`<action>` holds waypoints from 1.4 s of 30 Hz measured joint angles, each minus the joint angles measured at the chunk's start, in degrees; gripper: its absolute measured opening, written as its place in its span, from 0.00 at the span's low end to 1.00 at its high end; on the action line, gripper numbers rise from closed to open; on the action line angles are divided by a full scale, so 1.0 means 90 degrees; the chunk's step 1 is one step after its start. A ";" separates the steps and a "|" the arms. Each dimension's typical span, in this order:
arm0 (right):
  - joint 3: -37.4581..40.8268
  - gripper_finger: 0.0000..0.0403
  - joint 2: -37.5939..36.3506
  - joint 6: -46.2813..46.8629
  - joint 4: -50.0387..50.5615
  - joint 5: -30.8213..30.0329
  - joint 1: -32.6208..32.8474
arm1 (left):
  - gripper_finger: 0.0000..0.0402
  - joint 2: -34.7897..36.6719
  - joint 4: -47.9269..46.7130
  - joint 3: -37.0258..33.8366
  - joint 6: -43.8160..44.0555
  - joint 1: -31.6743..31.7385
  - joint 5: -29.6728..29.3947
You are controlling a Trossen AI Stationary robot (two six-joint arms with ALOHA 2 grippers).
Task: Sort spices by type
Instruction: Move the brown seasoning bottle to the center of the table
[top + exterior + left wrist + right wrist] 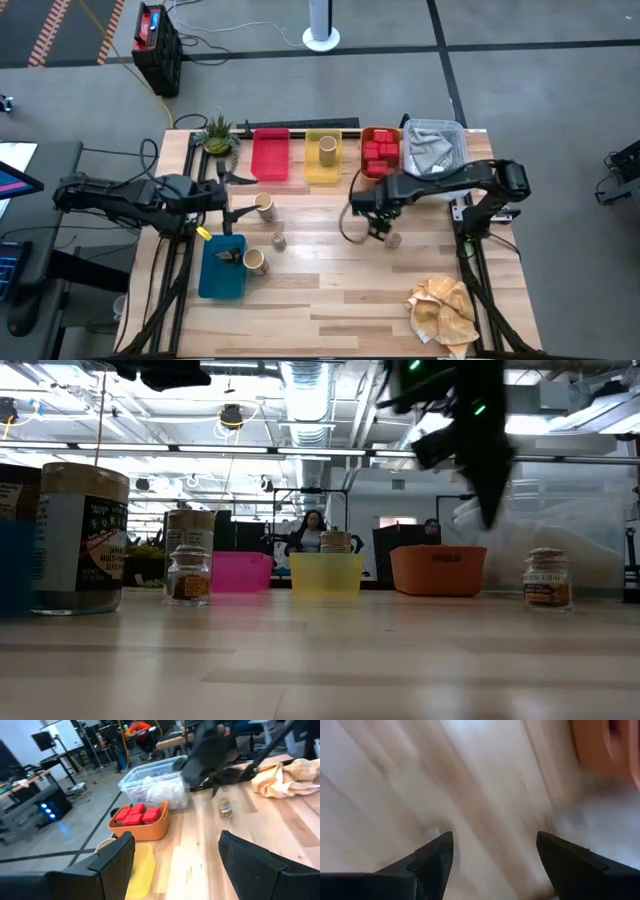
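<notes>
The high view shows red blocks point(380, 155) in the orange tray point(380, 133) and one tan cylinder point(327, 148) in the yellow tray point(322, 172). A second cylinder point(263, 205) stands on the table just past my open left gripper point(238, 200). A third cylinder point(255, 262) stands by the blue tray point(215, 280), and a small jar point(278, 240) stands nearby. My right gripper point(378, 228) is open above the table beside another small jar point(393, 240), which also shows in the low view point(547, 578). Its wrist view shows only bare table between its fingers point(435, 860).
A red tray point(270, 155) stands left of the yellow one. A clear bin holding grey cloth point(435, 148) sits at the far right corner, a small plant point(218, 135) at the far left, and a beige cloth point(445, 310) near the right front edge. Bare wood lies in the middle.
</notes>
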State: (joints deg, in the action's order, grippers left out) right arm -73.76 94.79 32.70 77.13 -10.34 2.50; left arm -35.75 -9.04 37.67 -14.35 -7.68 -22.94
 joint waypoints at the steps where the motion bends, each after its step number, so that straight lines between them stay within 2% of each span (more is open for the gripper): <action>1: -0.0065 0.79 -0.0007 0.0278 0.0316 -0.0001 0.0166 | 0.69 0.0000 0.0000 0.0000 0.0004 -0.0002 -0.0051; 4: -0.0050 0.79 -0.0001 0.0928 0.0945 0.0024 0.0756 | 0.69 0.0053 -0.0007 0.0000 0.0138 -0.0002 -0.0092; 8: 0.0348 0.78 0.0000 0.1512 0.0634 0.0421 0.1484 | 0.69 0.0114 0.0000 0.0000 0.0359 -0.0002 -0.0090; 13: 0.1050 0.73 0.0001 0.2369 0.0352 0.0653 0.1997 | 0.69 0.0112 -0.0013 0.0000 0.0627 -0.0002 -0.0038; 18: 0.1540 0.69 0.0004 0.3522 0.0053 0.0652 0.2104 | 0.69 0.0112 -0.0012 0.0000 0.0769 -0.0007 0.0033; 23: 0.1795 0.69 0.0009 0.4224 -0.1126 0.0638 0.2000 | 0.69 0.0112 -0.0012 0.0000 0.0792 -0.0007 0.0032; 27: 0.1875 0.69 0.0240 0.4801 -0.1320 0.0035 0.1713 | 0.69 0.0117 0.0005 0.0000 0.0709 -0.0007 0.0032; 31: 0.1777 0.68 0.0697 0.4285 -0.1715 -0.0501 0.1248 | 0.69 0.0117 0.0024 0.0000 0.0638 -0.0007 0.0031; 35: 0.1487 0.68 0.1153 0.3002 -0.2501 -0.0510 0.0703 | 0.69 0.0116 0.0069 0.0000 0.0622 -0.0007 0.0030; 42: 0.0253 0.68 0.1876 0.1236 -0.2841 -0.1162 0.0145 | 0.69 0.0117 0.0085 0.0007 0.0559 -0.0007 0.0027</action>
State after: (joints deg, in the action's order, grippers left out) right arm -71.48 111.68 43.82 51.56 -20.80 3.80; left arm -34.70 -8.27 37.74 -9.32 -7.75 -22.70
